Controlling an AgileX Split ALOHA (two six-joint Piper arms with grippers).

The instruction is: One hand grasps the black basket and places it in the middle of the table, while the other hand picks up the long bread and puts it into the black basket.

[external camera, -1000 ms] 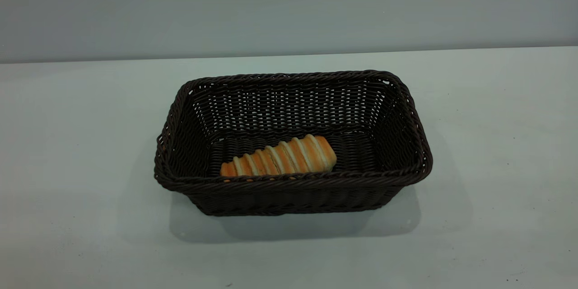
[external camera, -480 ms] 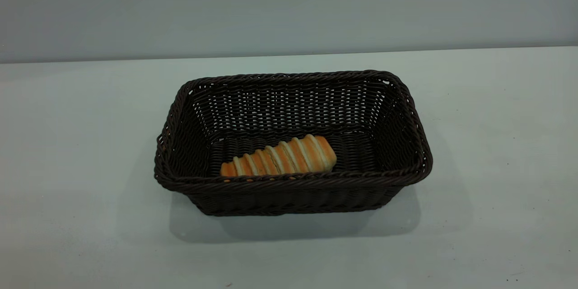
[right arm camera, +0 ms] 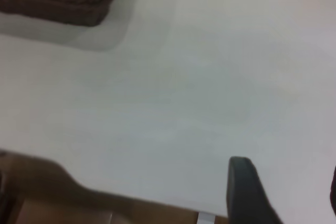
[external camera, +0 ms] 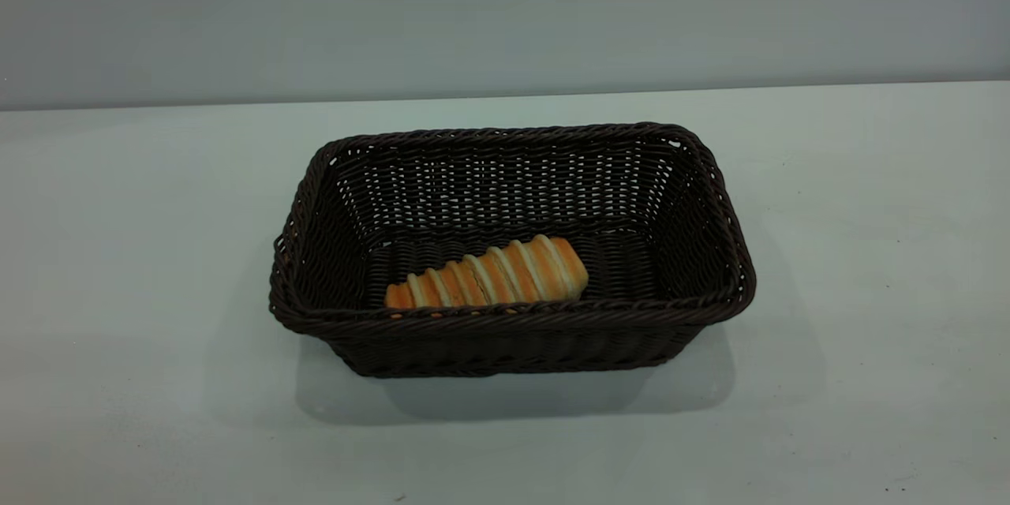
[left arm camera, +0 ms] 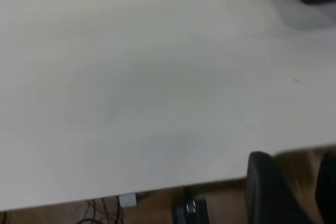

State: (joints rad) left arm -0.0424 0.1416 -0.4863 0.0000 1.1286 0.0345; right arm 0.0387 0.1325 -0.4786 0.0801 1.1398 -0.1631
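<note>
Exterior view: long bread (external camera: 489,274) lay inside black basket (external camera: 513,316); soft, best gripped mid-length. Both grippers were partly open.

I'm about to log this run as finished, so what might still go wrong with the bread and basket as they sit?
Little remains at risk.

1. The long bread lies tilted in the black basket, hard against the near wall, not centred; a knock to the basket might roll it.

2. Both arms are outside the exterior view, with only a dark finger by the table edge in the left wrist view and another in the right. A careless restart might clip that edge.
</note>
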